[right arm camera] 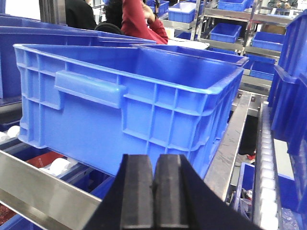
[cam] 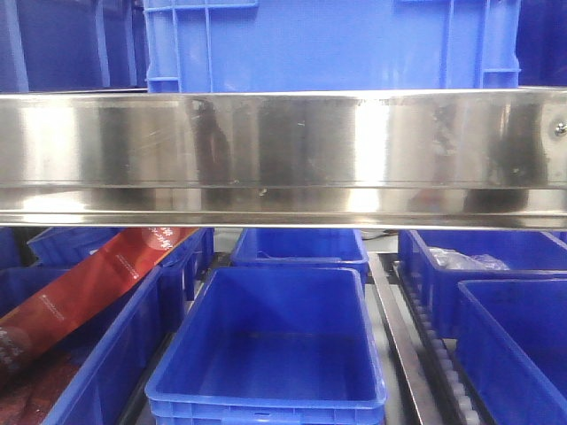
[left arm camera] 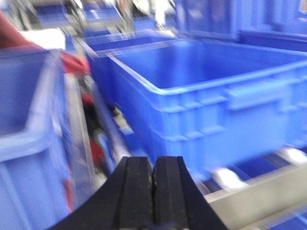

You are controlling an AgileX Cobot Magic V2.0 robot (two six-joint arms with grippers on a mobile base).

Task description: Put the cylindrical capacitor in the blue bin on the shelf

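Below the shelf beam, the blue bin looks empty. Both the left end effector and right end effector sit pressed closed, nothing visible between them. No cylindrical capacitor shows in any view, so the placement seems still ahead.

Blue bin, shiny steel shelf, blk grippers.

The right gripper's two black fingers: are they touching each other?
Touching. The right wrist view shows the right gripper with its pads pressed together, nothing between them.
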